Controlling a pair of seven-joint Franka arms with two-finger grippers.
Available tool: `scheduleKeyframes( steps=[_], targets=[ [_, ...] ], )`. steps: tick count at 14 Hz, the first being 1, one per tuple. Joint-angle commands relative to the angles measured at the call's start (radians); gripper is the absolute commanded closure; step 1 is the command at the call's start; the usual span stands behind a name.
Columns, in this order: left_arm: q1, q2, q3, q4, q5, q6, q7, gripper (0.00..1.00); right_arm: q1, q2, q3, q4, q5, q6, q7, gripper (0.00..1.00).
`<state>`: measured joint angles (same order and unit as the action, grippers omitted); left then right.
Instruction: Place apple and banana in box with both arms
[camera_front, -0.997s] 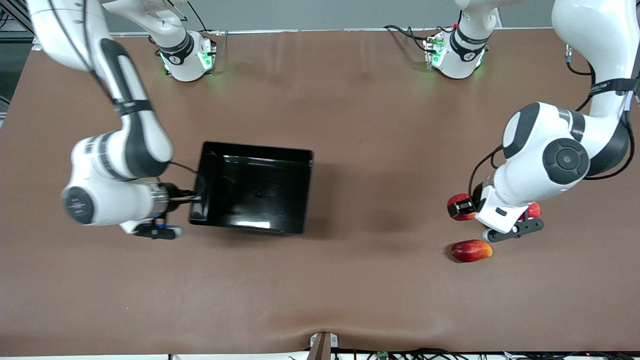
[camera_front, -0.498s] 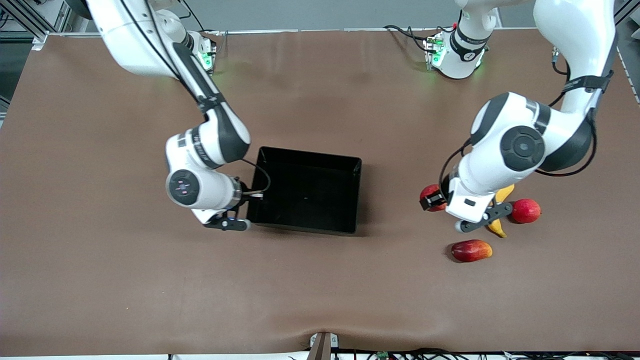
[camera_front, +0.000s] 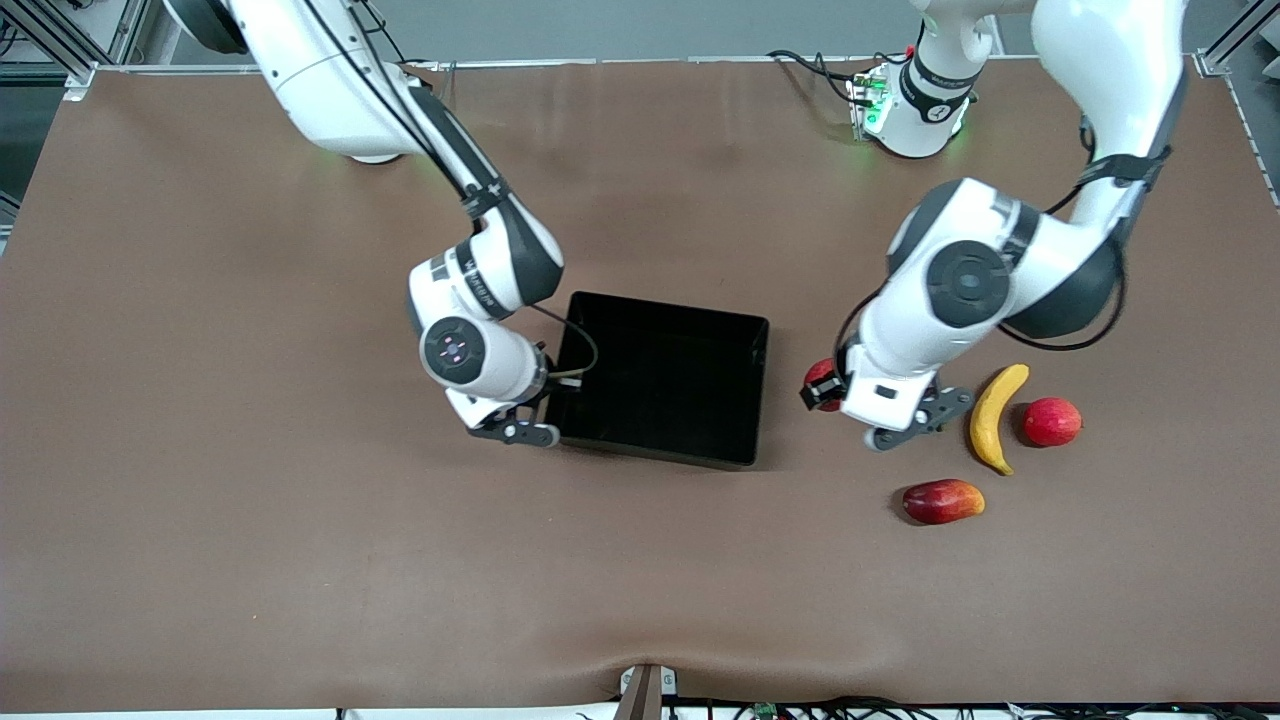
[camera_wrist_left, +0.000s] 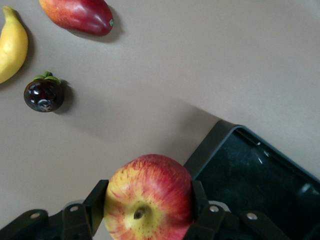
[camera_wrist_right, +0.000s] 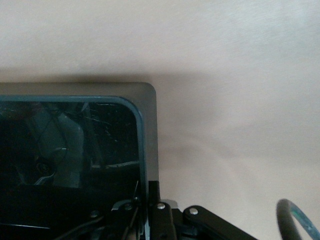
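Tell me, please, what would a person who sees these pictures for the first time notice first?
First, the left gripper holds the red-and-yellow apple in the air, close to a corner of the black box. Next, the right gripper is shut on that box's wall at the end toward the right arm. The yellow banana lies on the brown table toward the left arm's end, among other fruits.
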<state>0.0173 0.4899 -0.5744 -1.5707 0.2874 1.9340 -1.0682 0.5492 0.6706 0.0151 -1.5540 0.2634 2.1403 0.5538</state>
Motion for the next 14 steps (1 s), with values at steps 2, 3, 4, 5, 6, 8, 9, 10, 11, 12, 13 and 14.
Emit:
scheduleKeyframes(
  steps=[2,3,4,5,6,8,9,10,11,12,13,14],
  targets=[
    [-0.098,0.076,-0.001,0.005,0.145,0.017,-0.209,1.0,0.064,0.05,-0.01,0.041,0.016,0.033,0.009,1.0],
    [-0.121,0.088,-0.001,0.006,0.157,0.019,-0.243,1.0,0.064,0.053,-0.011,0.043,0.016,0.035,0.008,1.0],
    [-0.14,0.102,0.001,0.006,0.159,0.019,-0.271,1.0,0.07,0.053,-0.011,0.043,0.016,0.039,0.002,0.99],
    [-0.164,0.108,0.004,0.003,0.16,0.017,-0.292,1.0,0.071,0.053,-0.011,0.045,0.014,0.039,0.008,0.32],
    [-0.175,0.113,0.004,-0.002,0.161,0.017,-0.314,1.0,0.074,0.052,-0.012,0.048,0.01,0.038,0.005,0.0],
    [-0.203,0.124,0.004,-0.021,0.167,0.017,-0.369,1.0,0.057,0.047,-0.012,0.095,0.014,0.026,0.002,0.0],
    [-0.206,0.124,0.004,-0.043,0.168,0.017,-0.381,1.0,0.049,0.038,-0.015,0.113,0.013,0.009,0.002,0.0],
    [-0.212,0.124,0.004,-0.058,0.167,0.017,-0.383,1.0,0.038,0.029,-0.017,0.124,0.008,-0.043,0.0,0.0],
    [-0.212,0.125,0.004,-0.075,0.167,0.017,-0.384,1.0,0.023,0.018,-0.02,0.153,0.008,-0.116,-0.005,0.0],
    [-0.211,0.128,0.001,-0.092,0.165,0.017,-0.386,1.0,-0.003,0.018,-0.02,0.205,0.007,-0.204,-0.006,0.0],
    [-0.212,0.134,0.002,-0.103,0.165,0.017,-0.386,1.0,-0.032,0.018,-0.02,0.256,0.01,-0.288,-0.008,0.0],
    [-0.212,0.147,0.001,-0.114,0.165,0.017,-0.384,1.0,-0.057,0.018,-0.02,0.297,0.01,-0.354,-0.011,0.0]
  ],
)
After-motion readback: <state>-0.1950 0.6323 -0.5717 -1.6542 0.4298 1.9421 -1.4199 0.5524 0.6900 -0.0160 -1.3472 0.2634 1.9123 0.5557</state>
